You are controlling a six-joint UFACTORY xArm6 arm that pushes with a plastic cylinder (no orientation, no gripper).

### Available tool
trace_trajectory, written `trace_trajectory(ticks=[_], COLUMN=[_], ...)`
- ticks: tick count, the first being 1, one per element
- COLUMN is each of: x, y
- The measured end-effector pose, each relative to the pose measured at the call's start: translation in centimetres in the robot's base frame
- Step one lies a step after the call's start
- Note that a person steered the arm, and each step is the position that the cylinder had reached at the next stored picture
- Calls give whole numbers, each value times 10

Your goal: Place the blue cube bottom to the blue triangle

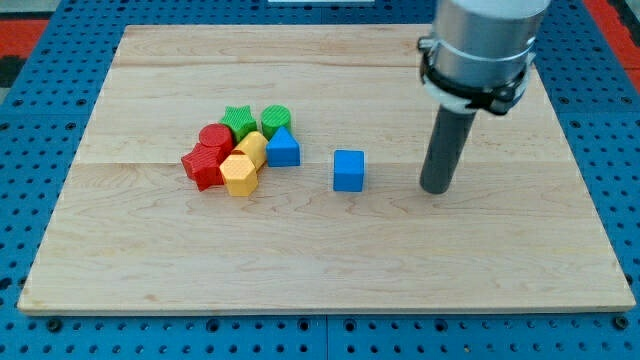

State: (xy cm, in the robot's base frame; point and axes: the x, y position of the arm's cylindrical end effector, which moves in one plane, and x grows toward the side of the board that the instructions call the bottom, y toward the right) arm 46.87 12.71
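Blue cube [348, 170] left of my tip [436, 188]

Arm [485, 45] cut off by the view's top; yellow blocks [243, 165] partly hiding red ones [207, 155].

A pale wooden board [330, 260] with visible grain and faint plank seams fills most of the view. Around it on all sides lies a blue perforated base [40, 60] dotted with rows of small holes. A red patch [612, 15] shows at the view's top right corner. Light is even and soft.
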Motion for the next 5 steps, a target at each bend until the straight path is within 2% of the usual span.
trace_trajectory(ticks=[3, 4, 5], x=[9, 9, 0], y=[-151, -158, -120])
